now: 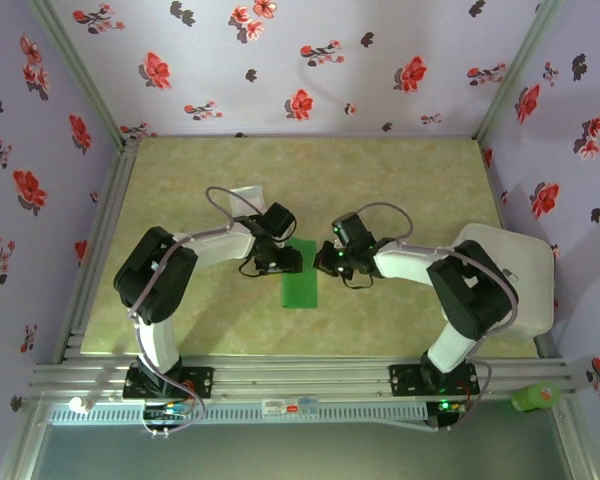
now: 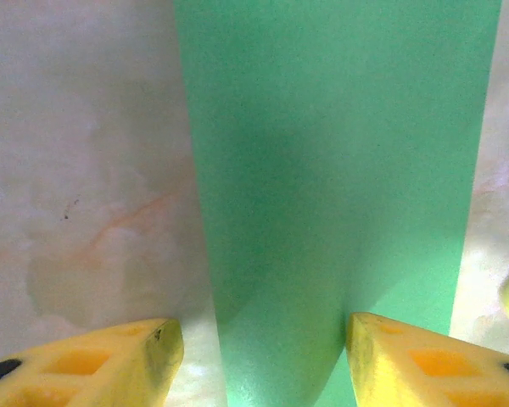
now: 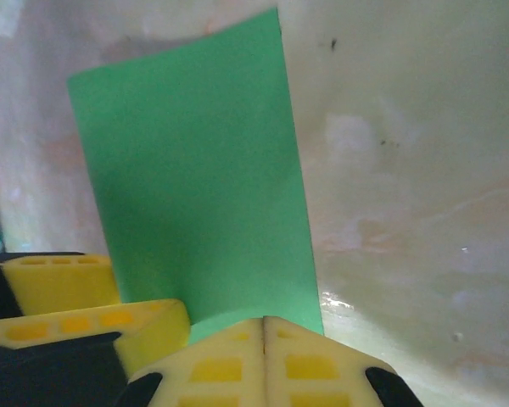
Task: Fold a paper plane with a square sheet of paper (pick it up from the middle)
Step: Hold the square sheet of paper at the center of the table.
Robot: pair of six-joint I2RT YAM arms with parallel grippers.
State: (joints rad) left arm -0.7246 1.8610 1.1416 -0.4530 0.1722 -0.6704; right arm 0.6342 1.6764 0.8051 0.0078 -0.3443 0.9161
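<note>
The square sheet of paper (image 1: 300,283) lies folded into a narrow bright green strip at mid-table, between the two arms. In the left wrist view the paper (image 2: 339,170) runs away from my left gripper (image 2: 265,356). That gripper (image 1: 286,262) is open and low over the strip's far end, with one yellow fingertip (image 2: 123,360) over bare table and the other (image 2: 416,356) on the green. My right gripper (image 3: 263,331) is shut, its fingertips pressed together at the paper's (image 3: 195,195) near edge. From above, the right gripper (image 1: 326,262) faces the left one across the strip.
A small pale square packet (image 1: 248,193) lies on the table behind the left arm. A white board (image 1: 520,290) rests at the right edge under the right arm. A green object (image 1: 536,398) sits beyond the front rail. Flowered walls close in the table.
</note>
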